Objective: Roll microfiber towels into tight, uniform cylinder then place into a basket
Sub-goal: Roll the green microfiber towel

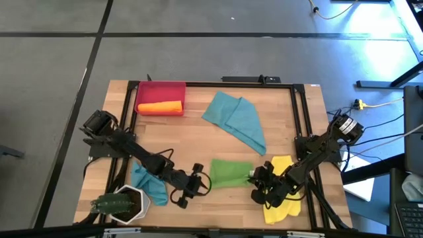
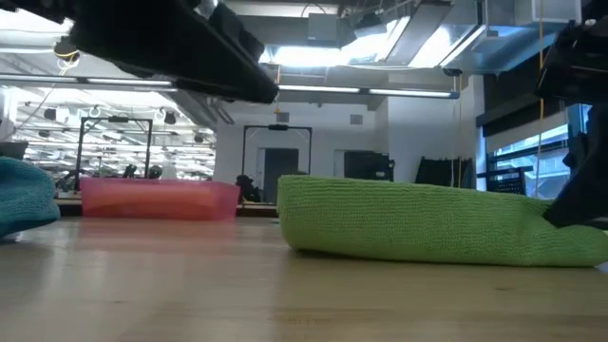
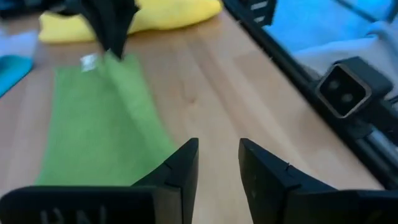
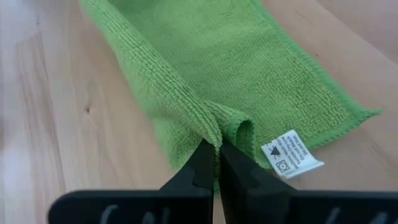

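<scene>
The green towel (image 1: pixel 231 173) lies flat on the wood near the table's front, folded into a long strip (image 4: pixel 205 56). My right gripper (image 4: pixel 217 149) is shut on its right end, beside the white label (image 4: pixel 289 155). My left gripper (image 3: pixel 217 158) stands open over bare wood just off the towel's left end (image 3: pixel 99 124), with nothing between its fingers. An orange rolled towel (image 1: pixel 160 106) lies in the red basket (image 1: pixel 142 89) at the far left. The yellow towel (image 1: pixel 281 195) lies under my right arm. My right gripper pinches a raised fold of the green towel's short right-hand edge (image 4: pixel 227 127) between its two fingertips, close to the label corner. The fingers slant down at it from the table's right. The cloth puckers up at the pinch, and the rest of the towel lies on the table.
A teal towel (image 1: pixel 234 119) lies spread at the table's far middle, another teal towel (image 1: pixel 149 184) is bunched near the front left. A white pot with a plant (image 1: pixel 122 203) stands at the front left corner. Black rails (image 1: pixel 301 132) run along the table's sides.
</scene>
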Available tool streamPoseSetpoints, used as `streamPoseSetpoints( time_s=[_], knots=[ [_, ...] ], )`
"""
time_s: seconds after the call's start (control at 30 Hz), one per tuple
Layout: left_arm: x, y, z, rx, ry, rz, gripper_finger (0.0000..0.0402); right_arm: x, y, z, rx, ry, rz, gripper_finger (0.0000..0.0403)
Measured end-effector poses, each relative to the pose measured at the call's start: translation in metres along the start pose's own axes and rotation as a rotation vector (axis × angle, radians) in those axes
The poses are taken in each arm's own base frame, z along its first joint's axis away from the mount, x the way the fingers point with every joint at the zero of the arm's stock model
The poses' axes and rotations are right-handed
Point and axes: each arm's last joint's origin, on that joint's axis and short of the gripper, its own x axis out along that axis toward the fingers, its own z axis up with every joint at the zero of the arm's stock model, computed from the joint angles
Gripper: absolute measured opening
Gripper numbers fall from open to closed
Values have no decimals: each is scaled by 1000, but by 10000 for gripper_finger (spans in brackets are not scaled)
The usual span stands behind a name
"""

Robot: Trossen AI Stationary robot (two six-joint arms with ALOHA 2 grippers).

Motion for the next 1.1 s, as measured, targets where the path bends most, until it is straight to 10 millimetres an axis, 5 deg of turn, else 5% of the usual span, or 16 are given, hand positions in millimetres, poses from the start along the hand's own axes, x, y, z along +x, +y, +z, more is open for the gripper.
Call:
streamPoseSetpoints(
  time_s=[0.4,0.7,1.1],
  knots=[
    [26,7,-19,0,14,-29,101,1,-3,0,28,26,-24,9],
    [48,13,-10,26,9,-58,101,1,-10,-3,51,57,-78,9],
    [61,58,-11,-17,64,149,101,1,-10,-3,46,71,-80,9]
  ],
)
